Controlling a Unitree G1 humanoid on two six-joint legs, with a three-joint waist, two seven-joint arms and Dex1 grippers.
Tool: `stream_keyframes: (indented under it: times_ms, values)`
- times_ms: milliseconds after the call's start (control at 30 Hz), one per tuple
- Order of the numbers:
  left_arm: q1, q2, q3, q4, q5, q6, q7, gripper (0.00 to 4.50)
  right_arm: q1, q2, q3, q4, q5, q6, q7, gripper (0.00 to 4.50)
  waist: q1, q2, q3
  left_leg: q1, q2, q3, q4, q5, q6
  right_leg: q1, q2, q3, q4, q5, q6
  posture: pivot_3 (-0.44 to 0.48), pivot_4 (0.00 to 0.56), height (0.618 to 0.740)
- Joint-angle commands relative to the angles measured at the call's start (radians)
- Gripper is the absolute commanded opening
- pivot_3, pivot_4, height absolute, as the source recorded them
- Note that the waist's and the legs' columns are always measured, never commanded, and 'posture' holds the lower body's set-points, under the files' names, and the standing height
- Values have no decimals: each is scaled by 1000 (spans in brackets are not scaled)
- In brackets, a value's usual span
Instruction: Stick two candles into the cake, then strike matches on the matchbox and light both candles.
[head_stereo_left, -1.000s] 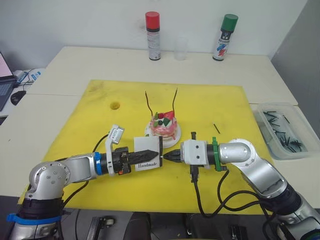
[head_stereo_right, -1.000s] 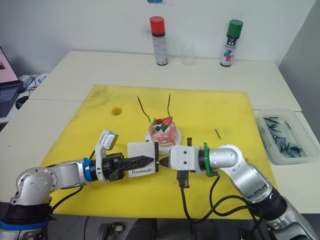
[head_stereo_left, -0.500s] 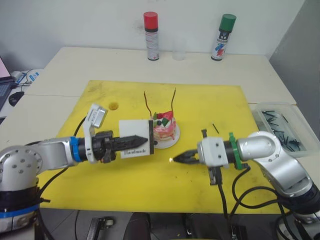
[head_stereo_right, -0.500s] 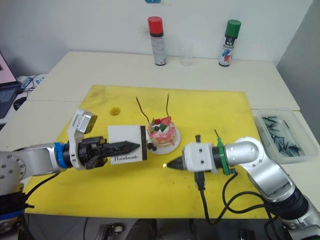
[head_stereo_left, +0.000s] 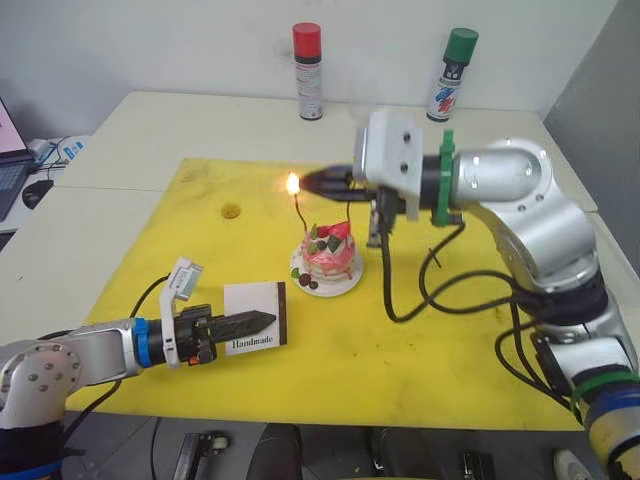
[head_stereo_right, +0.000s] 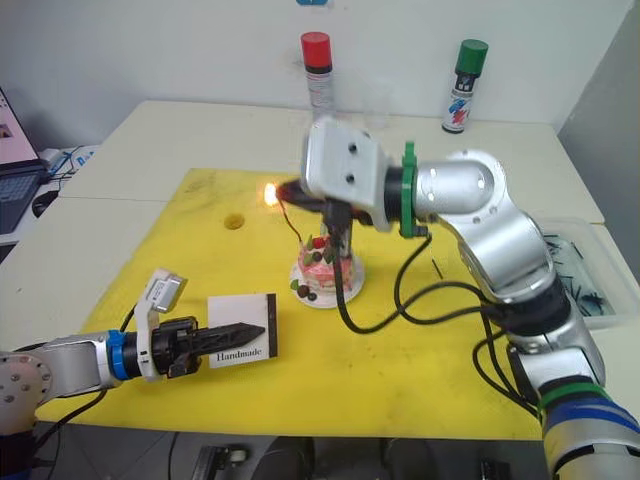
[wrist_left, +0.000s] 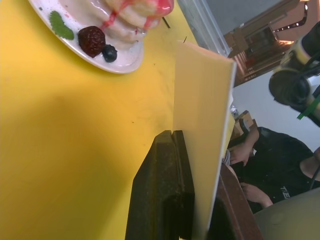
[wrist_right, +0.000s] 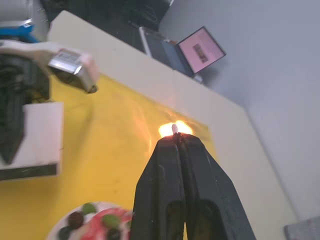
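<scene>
Your right gripper (head_stereo_left: 318, 181) is pressed together on a burning match (wrist_right: 174, 129), held raised above the yellow mat (head_stereo_left: 420, 330), its flame (head_stereo_left: 292, 183) at the tip. The relation that counts: the flame sits at the top of the left candle (head_stereo_left: 299, 212), which rises near-upright from the cake (head_stereo_left: 326, 258), with the cake at about 5 o'clock below the flame in the head view. I judge the flame is touching or just beside that wick, but you cannot tell which from here. The second candle (the one nearer your right arm) is mostly hidden behind the gripper body, so its tip is hard to make out. It lies toward 3 o'clock from the flame.

Your left gripper (head_stereo_left: 250, 322) pinches the matchbox (head_stereo_left: 255, 329) low over the mat, at about 8 o'clock from the cake and well apart from it. Spare matches lie in the clear tray (head_stereo_left: 590, 262), cut off at the frame edge.
</scene>
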Motion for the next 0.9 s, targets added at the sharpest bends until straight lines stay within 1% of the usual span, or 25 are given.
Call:
stream_keyframes:
  times_ms: [33, 267, 533, 900]
  values:
    - [-24, -17, -12, -34, 2, -15, -7, 0, -58, 10, 16, 70, -56, -68, 1, 36, 0, 0, 0, 0, 0, 0, 0, 0, 0, 0, 0, 0, 0, 0, 0, 0, 150, 733]
    - [-87, -54, -30, -26, -6, -1, 41, 0, -74, 0, 69, 132, -124, -141, 58, 36, -3, 0, 0, 0, 0, 0, -1, 0, 0, -1, 0, 0, 1, 0, -1, 0, 150, 733]
    - [-104, -72, -29, -17, -2, 3, 56, 0, -63, 11, 77, 148, -160, -168, 74, 36, -3, 0, 0, 0, 0, 0, -1, 0, 0, -1, 0, 0, 1, 0, -1, 0, 150, 733]
    - [-59, -59, -38, 23, 96, -47, -61, 0, -43, 32, 82, 157, -197, -189, 69, 36, -4, 0, 0, 0, 0, 0, -1, 0, 0, -1, 0, 0, 1, 0, -1, 0, 150, 733]
